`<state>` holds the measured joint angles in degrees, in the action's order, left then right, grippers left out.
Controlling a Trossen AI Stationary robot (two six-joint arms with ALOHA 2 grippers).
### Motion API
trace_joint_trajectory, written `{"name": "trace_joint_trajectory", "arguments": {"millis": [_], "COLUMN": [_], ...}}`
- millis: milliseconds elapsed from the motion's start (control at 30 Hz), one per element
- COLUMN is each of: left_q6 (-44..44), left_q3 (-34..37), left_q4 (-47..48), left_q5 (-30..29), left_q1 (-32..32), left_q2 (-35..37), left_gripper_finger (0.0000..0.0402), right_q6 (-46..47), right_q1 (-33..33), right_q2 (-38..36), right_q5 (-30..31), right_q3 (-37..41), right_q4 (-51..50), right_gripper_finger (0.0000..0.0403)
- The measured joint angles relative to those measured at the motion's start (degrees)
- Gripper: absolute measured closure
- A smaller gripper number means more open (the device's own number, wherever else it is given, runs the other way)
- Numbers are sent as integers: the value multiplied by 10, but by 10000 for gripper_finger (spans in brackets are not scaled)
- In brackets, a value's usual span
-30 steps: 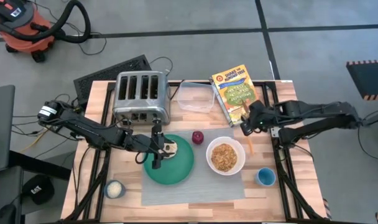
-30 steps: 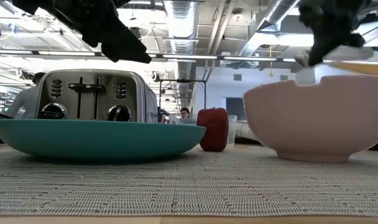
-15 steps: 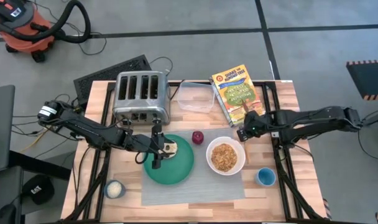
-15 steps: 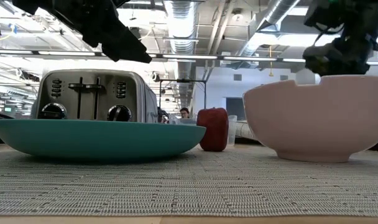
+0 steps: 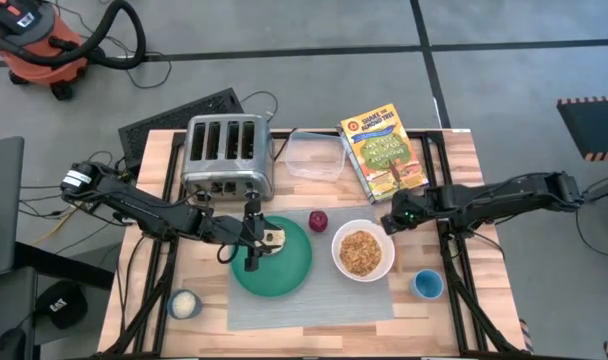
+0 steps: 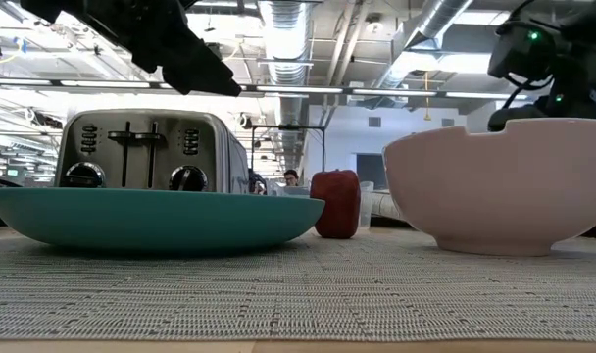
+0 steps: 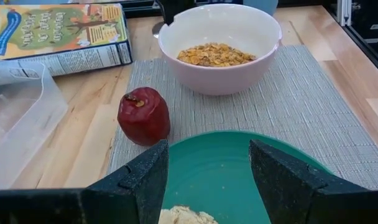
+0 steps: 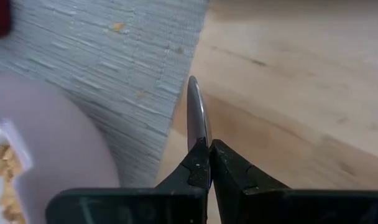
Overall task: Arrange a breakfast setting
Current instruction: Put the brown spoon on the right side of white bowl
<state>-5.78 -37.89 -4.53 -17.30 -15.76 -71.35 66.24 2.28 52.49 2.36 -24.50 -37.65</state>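
Step in hand: the spoon (image 8: 197, 118) is being set down beside the white bowl (image 5: 362, 251); it is pinched by its handle in the right end effector (image 5: 391, 222), whose fingers are closed tight on it, just off the bowl's rim at the edge of the grey placemat (image 5: 319, 300).
Spoon: its blade is seen low over the line where placemat meets bare counter (image 5: 464, 160); whether it touches the surface cannot be told.
Next move, as judged: the spoon needs to be lowered flat alongside the bowl and let go, with care that the bowl is not nudged.
White bowl: filled with tan cereal flakes; it stands on the placemat to the right of the teal plate (image 5: 284, 270).
Teal plate: a small tan bread (image 5: 273, 239) lies on its near-toaster side.
Left end effector (image 5: 252, 244): held over the plate with fingers (image 7: 145, 180) parted moderately, empty, the bread just below them.
Red fruit (image 5: 318, 220): stands on the placemat between plate and bowl.
Clear container (image 5: 314, 154): empty, lidless, beside the toaster (image 5: 227, 155).
Small blue cup (image 5: 426, 284): off the placemat's corner; contents unclear.
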Motion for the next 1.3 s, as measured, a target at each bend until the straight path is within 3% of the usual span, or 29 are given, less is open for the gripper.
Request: {"name": "trace_joint_trajectory", "arguments": {"millis": [733,1133,1300], "left_q6": [5,6,10], "left_q3": [0,0,0], "left_q4": [-5,-5,-5], "left_q5": [-7,-10,-11], "left_q1": [0,0,0], "left_q2": [0,0,0], "left_gripper_finger": [193,193,193], "right_q6": [27,23,13], "right_q1": [0,0,0], "right_q2": [55,49,27], "right_q5": [-23,-18,-14], "right_q3": [38,39,17], "right_q4": [54,49,16], "right_gripper_finger": [348,255,239]}}
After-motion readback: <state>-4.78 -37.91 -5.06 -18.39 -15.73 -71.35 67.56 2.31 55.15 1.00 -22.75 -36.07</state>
